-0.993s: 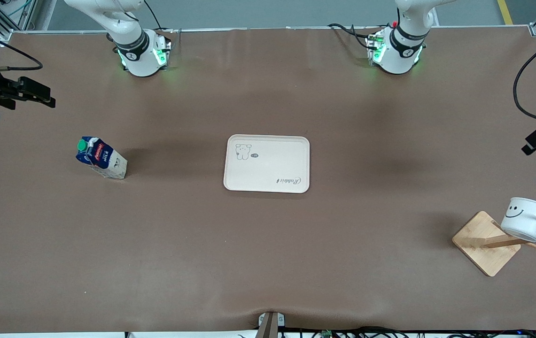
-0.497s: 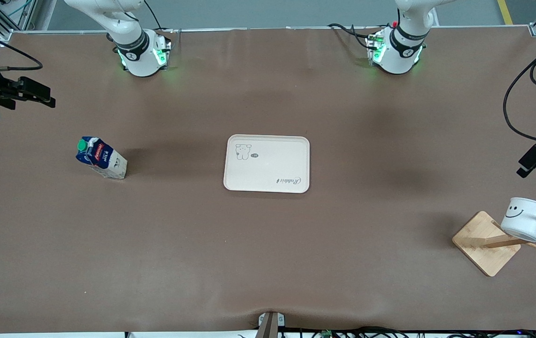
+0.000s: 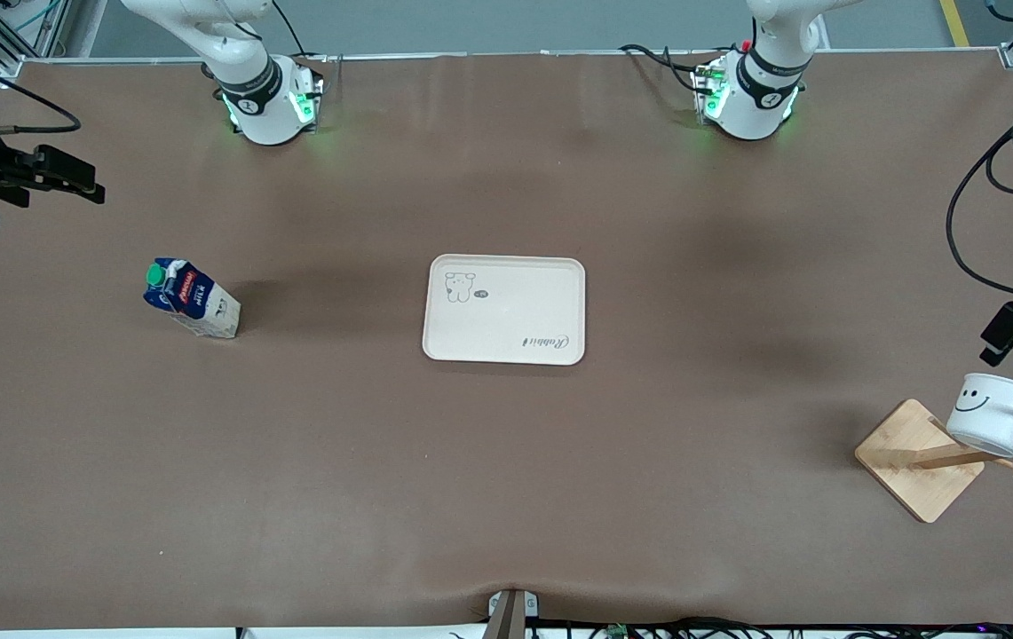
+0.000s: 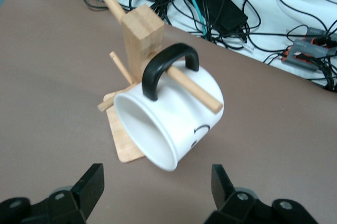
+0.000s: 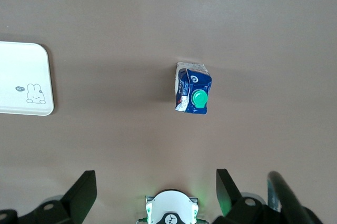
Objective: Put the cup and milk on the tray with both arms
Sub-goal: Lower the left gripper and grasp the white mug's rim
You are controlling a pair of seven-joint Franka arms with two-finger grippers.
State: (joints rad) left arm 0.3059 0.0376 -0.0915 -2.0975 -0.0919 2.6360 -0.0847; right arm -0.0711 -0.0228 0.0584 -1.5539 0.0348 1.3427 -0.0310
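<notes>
The cream tray (image 3: 504, 309) lies at the table's middle, and one corner of the tray (image 5: 23, 79) shows in the right wrist view. The milk (image 3: 191, 299) stands upright toward the right arm's end; its green cap shows on the milk (image 5: 193, 95) from above. The white cup (image 3: 994, 414) hangs on its side by its black handle on a wooden rack peg at the left arm's end. My left gripper (image 3: 1003, 342) hovers open just above the cup (image 4: 174, 124), with the left gripper (image 4: 156, 184) empty. My right gripper (image 3: 84, 184) waits open, high over the table's end, and the right gripper (image 5: 156, 182) is empty.
The bamboo rack's square base (image 3: 914, 457) and its post (image 4: 141, 32) stand near the table corner, with thin pegs sticking out. Cables and boxes (image 4: 221, 3) lie off the table edge next to the rack. Both arm bases (image 3: 271, 102) stand along the table's robot edge.
My left gripper has come down and in toward the cup on the rack. The right arm, milk, tray and cup have not moved.
</notes>
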